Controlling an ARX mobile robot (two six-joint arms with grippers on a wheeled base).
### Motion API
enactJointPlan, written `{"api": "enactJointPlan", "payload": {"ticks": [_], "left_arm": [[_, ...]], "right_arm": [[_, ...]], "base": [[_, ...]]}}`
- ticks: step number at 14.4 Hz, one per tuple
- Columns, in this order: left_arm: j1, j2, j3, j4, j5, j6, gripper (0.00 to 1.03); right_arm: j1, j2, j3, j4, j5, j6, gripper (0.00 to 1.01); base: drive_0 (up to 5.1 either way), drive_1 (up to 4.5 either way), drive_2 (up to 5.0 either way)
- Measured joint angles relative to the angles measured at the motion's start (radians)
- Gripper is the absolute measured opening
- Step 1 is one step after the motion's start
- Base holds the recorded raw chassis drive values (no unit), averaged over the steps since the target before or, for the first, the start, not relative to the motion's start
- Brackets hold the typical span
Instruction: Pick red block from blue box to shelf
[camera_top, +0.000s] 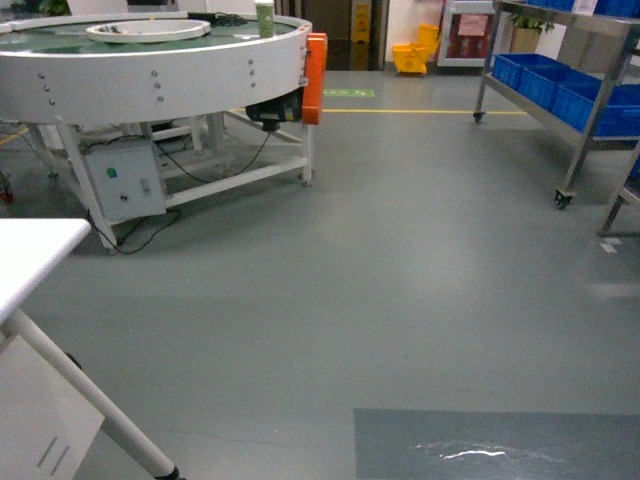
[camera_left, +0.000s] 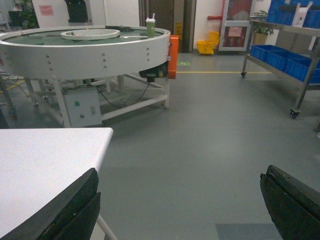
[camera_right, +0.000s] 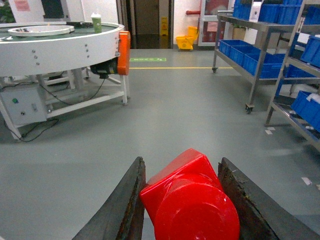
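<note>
The right pincer (camera_right: 187, 200) pinches the red block (camera_right: 190, 197) between its two dark fingers (camera_right: 120, 210), above the grey floor (camera_right: 165, 115). The left pincer (camera_left: 180, 205) is spread wide, beside the white desk (camera_left: 45, 160). The steel shelf (camera_right: 255, 60) with blue crates (camera_right: 250, 55) stands well apart, at the right.

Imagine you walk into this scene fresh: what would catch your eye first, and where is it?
The red block stands out most, clamped between the right gripper's dark fingers low in the right wrist view. Next comes the big round white conveyor table with its orange end panel, upper left in the head view. The shelf with dark blue crates stands at the right.
</note>
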Motion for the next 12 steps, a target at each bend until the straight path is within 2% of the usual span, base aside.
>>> {"api": "enactJointPlan", "payload": {"ticks": [5,12], "left_arm": [[0.0,0.0,0.0,0.0,0.0,0.0,0.98],[0.0,0.0,0.0,-0.002,0.0,0.0,0.98]], "right_arm": [[0.0,0.0,0.0,0.0,0.0,0.0,0.36],[0.0,0.0,0.0,0.001,0.0,0.0,0.36]], "base": [[-1.3,-1.35,-1.3],[0.0,4.24,-4.3]]}}
